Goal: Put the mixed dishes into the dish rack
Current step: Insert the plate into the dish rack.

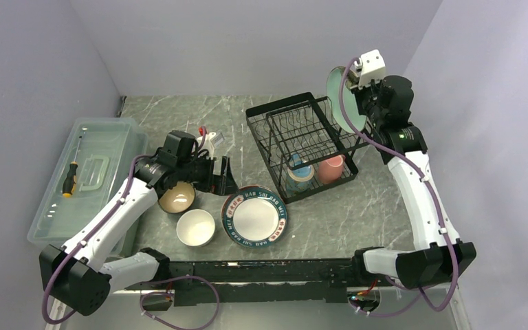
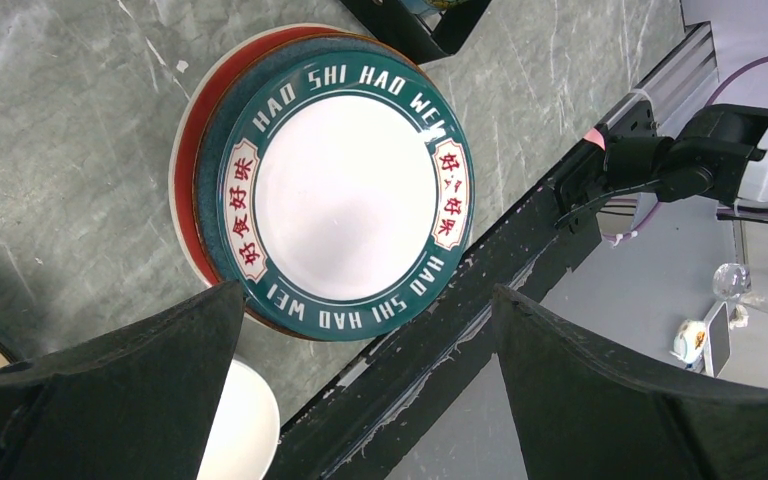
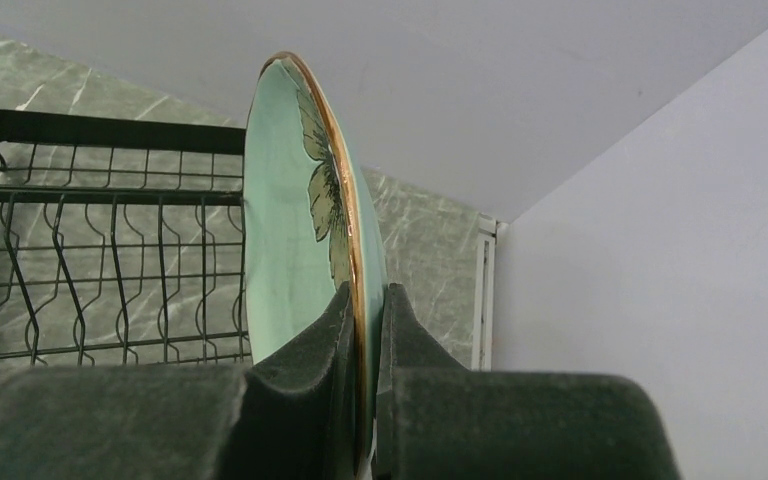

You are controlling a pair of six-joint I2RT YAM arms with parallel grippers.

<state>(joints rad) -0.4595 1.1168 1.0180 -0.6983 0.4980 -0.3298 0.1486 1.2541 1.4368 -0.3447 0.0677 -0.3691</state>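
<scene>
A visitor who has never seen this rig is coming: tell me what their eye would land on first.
First comes the mint-green plate, held up on edge in the shut right gripper near the rack's far right corner. Next is the lettered plate lying atop a red plate on the table, with the open left gripper close by.

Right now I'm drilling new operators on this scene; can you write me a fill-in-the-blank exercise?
1. The right gripper is shut on a plate coloured ____.
2. The left gripper near the lettered plate is ____.
3. The pink mug and blue mug stand in the ____.
Missing: mint-green; open; dish rack.
</scene>
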